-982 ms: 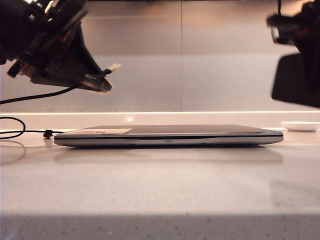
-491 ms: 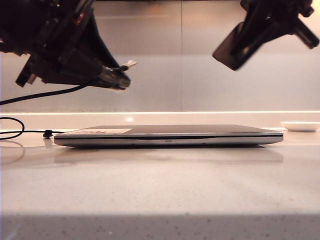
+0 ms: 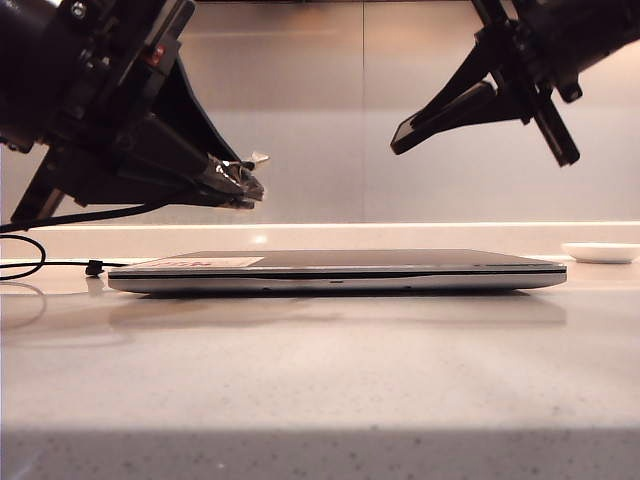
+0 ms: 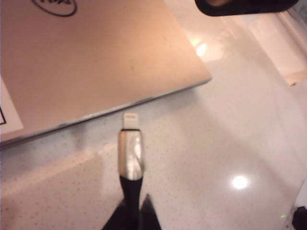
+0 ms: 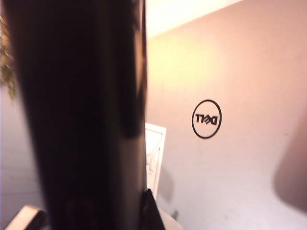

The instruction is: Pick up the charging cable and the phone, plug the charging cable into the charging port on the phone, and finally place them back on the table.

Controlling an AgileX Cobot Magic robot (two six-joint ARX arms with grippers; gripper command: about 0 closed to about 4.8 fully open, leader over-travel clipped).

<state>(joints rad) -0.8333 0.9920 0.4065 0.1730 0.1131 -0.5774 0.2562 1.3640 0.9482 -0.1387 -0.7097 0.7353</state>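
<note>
At left we see the left claw (image 3: 238, 180) clamping the charging cable (image 4: 131, 152), plug out, above the desk (image 3: 320, 380); at right, the right claw (image 3: 480, 100) grips the phone (image 3: 440, 118) over the laptop (image 3: 340, 270).

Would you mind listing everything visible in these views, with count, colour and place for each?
charging cable: one, black cord with a silvery plug, plug end held in the air at the left above the laptop's edge, the rest trailing down to the table at far left.
phone: one, black, held tilted in the air at upper right, above the laptop.
laptop: one, silver and dark, closed, flat on the table in the middle.
dish: one, white, on the table at far right.
table: one, pale speckled grey-white, under everything.
left gripper: one, black, at upper left, shut on the charging cable.
right gripper: one, black, at upper right, shut on the phone.
</note>
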